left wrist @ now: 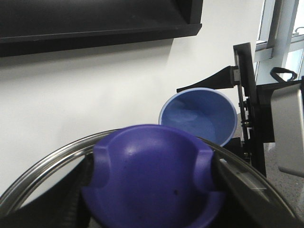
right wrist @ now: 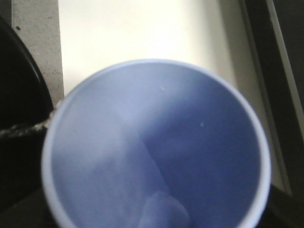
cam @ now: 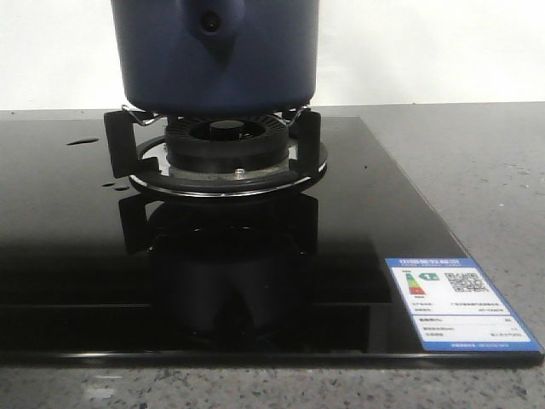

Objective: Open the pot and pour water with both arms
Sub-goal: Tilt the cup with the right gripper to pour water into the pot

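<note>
- The pot stands on the burner of the black stove.
- The left claw pinches the blue lid knob; the lid looks lifted.
- The right claw holds the pale blue cup. The pale cup is tilted, so pouring seems near.

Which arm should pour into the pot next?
Right: it holds the pale blue cup, mouth facing its wrist camera. The left gripper is occupied clamping the lid knob.

White wall, grey speckled counter, window
</note>
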You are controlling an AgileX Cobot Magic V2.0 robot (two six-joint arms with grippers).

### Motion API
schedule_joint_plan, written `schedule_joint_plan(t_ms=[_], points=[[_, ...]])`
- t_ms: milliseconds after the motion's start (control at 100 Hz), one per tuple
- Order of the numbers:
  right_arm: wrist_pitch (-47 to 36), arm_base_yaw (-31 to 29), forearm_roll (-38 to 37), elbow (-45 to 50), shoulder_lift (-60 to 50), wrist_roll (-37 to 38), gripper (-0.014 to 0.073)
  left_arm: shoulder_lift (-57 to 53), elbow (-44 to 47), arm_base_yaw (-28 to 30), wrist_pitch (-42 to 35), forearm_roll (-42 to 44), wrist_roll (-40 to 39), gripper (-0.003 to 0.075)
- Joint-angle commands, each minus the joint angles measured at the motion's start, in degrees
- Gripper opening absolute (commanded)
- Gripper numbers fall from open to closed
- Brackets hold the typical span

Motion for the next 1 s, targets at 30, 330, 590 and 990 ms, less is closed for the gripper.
schedule_joint_plan(t_ms=[30, 330, 590, 990], points=[[-5.9, -0.3, -2.9, -2.3, -2.8, -0.5, 0.0204, -1.3, -1.7, -0.4, 0.5, -4.8, -0.6, 0.0282], [-5.8, -0.9, -13.5, -2.3, -2.8, -0.5, 0.0204, -1.3, -1.7, -0.9, 0.3, -4.8, -0.6, 0.0282], [-6.1, -2.2, -20.2, -2.3, -2.8, -0.5, 0.0204, -1.3, -1.7, -0.9, 0.3, -4.8, -0.6, 0.0282], [-10.4, -2.2, -36.2, -2.3, -2.8, -0.5, 0.0204, -1.3, -1.7, -0.9, 0.3, -4.8, -0.6, 0.0282]])
